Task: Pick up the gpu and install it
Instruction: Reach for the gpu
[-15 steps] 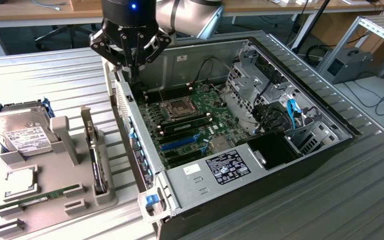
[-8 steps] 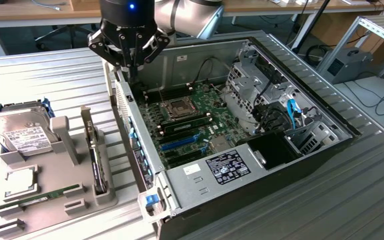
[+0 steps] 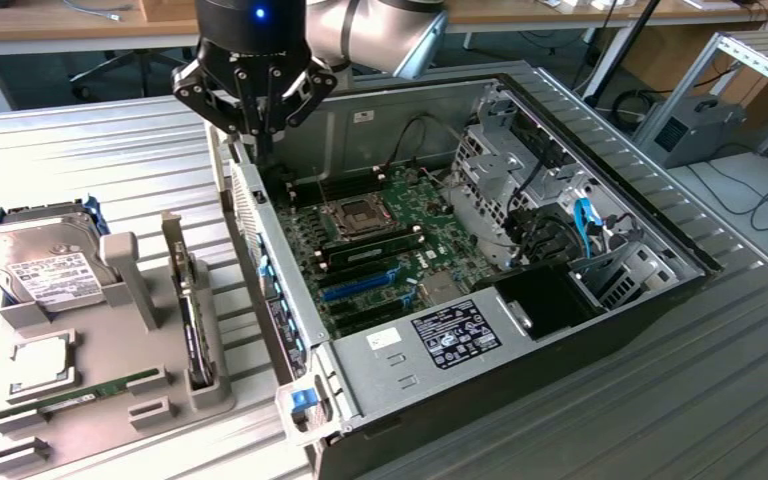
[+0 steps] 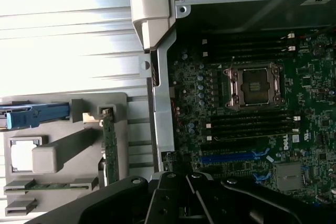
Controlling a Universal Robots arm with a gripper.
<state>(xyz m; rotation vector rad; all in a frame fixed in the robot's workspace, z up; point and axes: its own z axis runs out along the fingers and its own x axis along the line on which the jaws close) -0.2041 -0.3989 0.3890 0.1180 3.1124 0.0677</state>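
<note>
In the exterior view, the hand hangs over the top edge of the open computer case, at the wall on the exterior view's left; its fingers are pressed together and grip nothing. The gpu stands on edge, dark and thin, in a slot of the grey holder on the ribbed metal tabletop; it is just beside the case's outer wall and well apart from the hand. The holder also carries a silver hard drive with a white label, a square processor chip and a long green RAM stick. Inside the case lies the green motherboard with its processor socket.

In the wrist view, the black linkage of the hand sits over the case's side wall; the gpu shows edge-on as a narrow green strip in the holder, beside that wall. The RAM stick and the processor chip lie in their own recesses; the motherboard shows the empty processor socket and a blue slot.
</note>
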